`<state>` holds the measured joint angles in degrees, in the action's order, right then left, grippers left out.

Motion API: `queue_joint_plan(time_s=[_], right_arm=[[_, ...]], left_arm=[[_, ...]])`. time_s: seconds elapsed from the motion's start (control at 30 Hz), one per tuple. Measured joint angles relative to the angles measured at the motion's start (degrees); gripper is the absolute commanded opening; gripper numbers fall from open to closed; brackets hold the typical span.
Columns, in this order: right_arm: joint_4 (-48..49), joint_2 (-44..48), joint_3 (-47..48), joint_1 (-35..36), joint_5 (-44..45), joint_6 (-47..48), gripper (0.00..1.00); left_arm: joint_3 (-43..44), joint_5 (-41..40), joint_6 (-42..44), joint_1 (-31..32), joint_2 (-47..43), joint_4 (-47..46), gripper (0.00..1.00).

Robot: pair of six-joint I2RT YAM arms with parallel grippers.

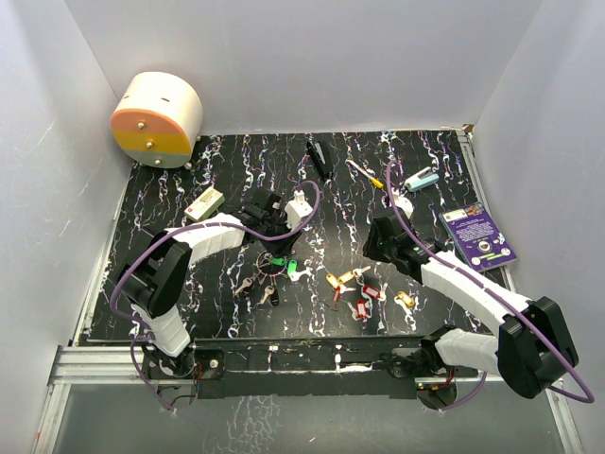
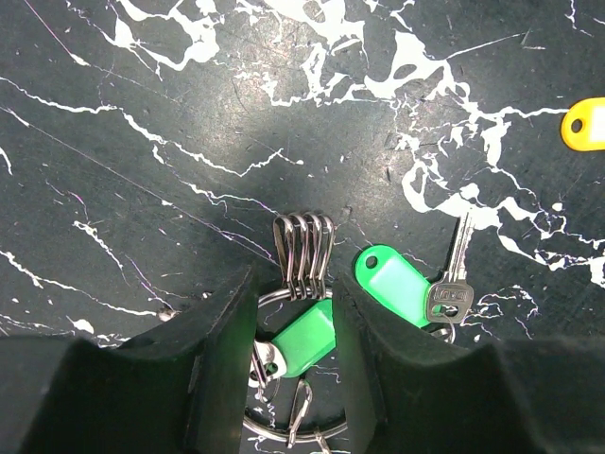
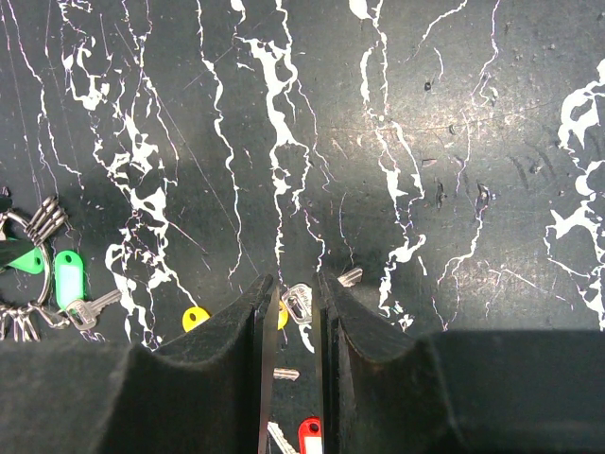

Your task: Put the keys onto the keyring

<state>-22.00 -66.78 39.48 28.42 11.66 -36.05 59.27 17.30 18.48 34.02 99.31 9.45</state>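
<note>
Keyring with two green tags lies in the middle of the tabletop, straddled by the left end effector, jaws partly apart; whether they pinch it I cannot tell. Just right, loose keys with red, yellow and gold heads lie scattered. The right end effector hangs over them, jaws nearly closed, grip unclear. Both arms bend inward. One purple card and one screwdriver lie beyond.

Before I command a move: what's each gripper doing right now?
Left gripper: jaws apart astride the keyring; grip cannot be told.
Right gripper: nearly closed, above the loose keys; grip cannot be told.
</note>
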Motion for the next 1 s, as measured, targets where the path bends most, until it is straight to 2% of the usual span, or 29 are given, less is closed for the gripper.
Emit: queue_joint_plan(time_s=[0.5, 1.0], right_arm=[[0.0, 0.0, 0.0, 0.0, 0.0, 0.0, 0.26], [0.0, -0.02, 0.0, 0.0, -0.24, -0.02, 0.26]], left_arm=[[-1.31, -4.76, 2.16, 0.0, 0.0, -3.04, 0.33], [-1.95, -2.25, 2.34, 0.0, -1.09, -2.12, 0.34]])
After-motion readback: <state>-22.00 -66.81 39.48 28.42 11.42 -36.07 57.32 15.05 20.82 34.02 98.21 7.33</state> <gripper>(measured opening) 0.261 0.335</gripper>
